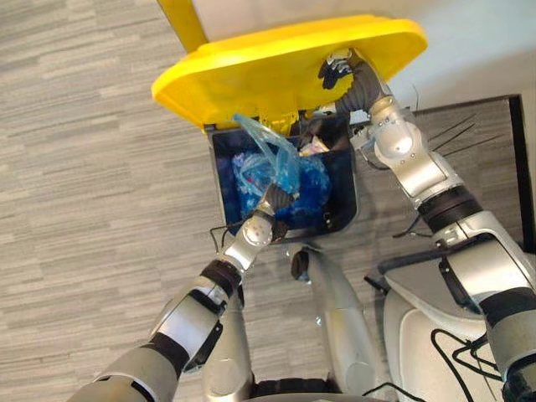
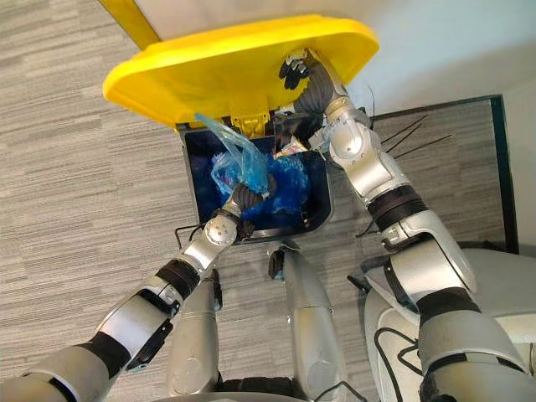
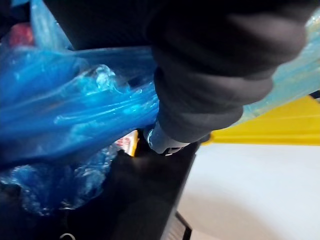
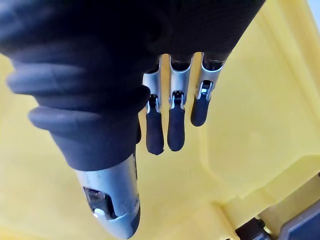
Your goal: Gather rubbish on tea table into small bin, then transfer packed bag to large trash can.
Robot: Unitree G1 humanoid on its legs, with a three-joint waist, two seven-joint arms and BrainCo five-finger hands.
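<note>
My left hand [image 1: 277, 202] clutched the blue bag [image 1: 303, 180], which hung inside the open trash can [image 1: 221, 172]. My right hand [image 4: 176, 125], fingers straight, pressed up against the can's raised yellow lid [image 1: 251, 75].

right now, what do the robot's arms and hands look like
The left arm and right arm are silver-grey rounded shells with black bands at the joints. A dark ribbed cover wraps the left hand and right hand. The right hand's fingers are silver with dark rounded tips.
</note>
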